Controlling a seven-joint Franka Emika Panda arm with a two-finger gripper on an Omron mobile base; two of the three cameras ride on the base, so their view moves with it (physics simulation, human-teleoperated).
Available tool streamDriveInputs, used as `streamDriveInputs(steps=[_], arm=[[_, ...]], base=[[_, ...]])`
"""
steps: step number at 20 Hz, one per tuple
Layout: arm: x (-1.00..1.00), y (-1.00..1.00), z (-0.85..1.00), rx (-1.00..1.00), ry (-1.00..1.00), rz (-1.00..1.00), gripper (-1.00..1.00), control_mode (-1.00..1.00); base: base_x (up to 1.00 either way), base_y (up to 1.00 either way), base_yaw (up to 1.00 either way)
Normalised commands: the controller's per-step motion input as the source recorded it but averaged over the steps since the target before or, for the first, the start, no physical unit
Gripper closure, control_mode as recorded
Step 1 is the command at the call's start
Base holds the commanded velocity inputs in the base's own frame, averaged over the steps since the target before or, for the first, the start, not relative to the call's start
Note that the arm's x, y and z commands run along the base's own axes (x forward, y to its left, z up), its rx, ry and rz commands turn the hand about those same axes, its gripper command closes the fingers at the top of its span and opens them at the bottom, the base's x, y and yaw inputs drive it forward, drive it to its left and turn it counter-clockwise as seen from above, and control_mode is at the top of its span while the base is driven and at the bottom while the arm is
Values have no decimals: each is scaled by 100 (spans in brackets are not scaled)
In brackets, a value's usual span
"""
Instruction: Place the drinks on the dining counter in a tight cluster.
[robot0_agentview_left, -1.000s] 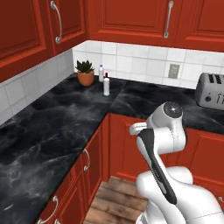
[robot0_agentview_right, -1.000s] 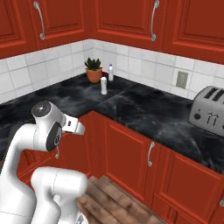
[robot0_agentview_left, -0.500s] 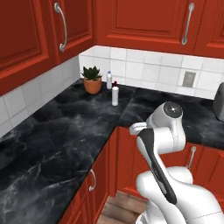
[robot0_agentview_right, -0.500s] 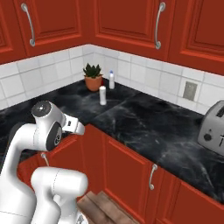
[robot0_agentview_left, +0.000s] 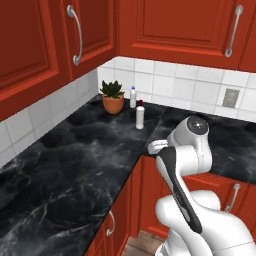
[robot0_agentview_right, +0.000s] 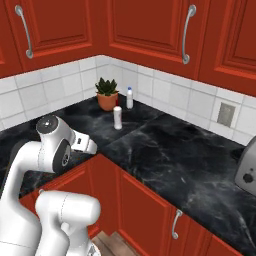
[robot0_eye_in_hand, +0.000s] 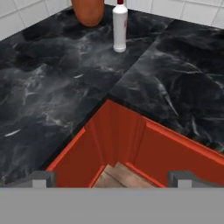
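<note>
Base closes on the corner worktop, gripper wide and empty

Gripper (robot0_eye_in_hand: 112, 179) fingertips stand far apart at the bottom of the hand view, with nothing between them; they look down past the red cabinet fronts at the inner corner of the black marbled surface (robot0_agentview_left: 65, 170). The arm is folded close over its base, well short of any drink.

Across the last second the whole picture has shifted in both base views: the corner of the worktop has grown larger and slid toward the middle, and the toaster (robot0_agentview_right: 248, 167) has moved out to the right edge. That is the base driving in, not the things moving. The arm's pose against the camera has stayed the same, and the fingers have stayed spread.

2 of the drinks are now within sight on this tiled-back surface. The white red-capped bottle (robot0_agentview_left: 140, 114) stands upright on the stone, just in front and to the right of a potted plant (robot0_agentview_left: 112, 96); in the hand view it sits near the top edge (robot0_eye_in_hand: 119, 24), with the terracotta pot to its left. The small pale blue-capped bottle (robot0_agentview_left: 133, 96) stands upright farther back, close to the tiles, just beside the plant.

My reading: this is the approach to fetch a drink, most likely the red-capped bottle, which is nearest. No clustering on the dining counter has begun from what shows here; the reach, the grasp and the carry all remain.
</note>
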Motion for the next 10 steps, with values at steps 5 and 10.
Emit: streamDriveInputs(steps=[5,10], arm=[[0,0,0,0,0,0,-100,100],[0,0,0,0,0,0,-100,100]], base=[[55,2,10],[30,2,6]])
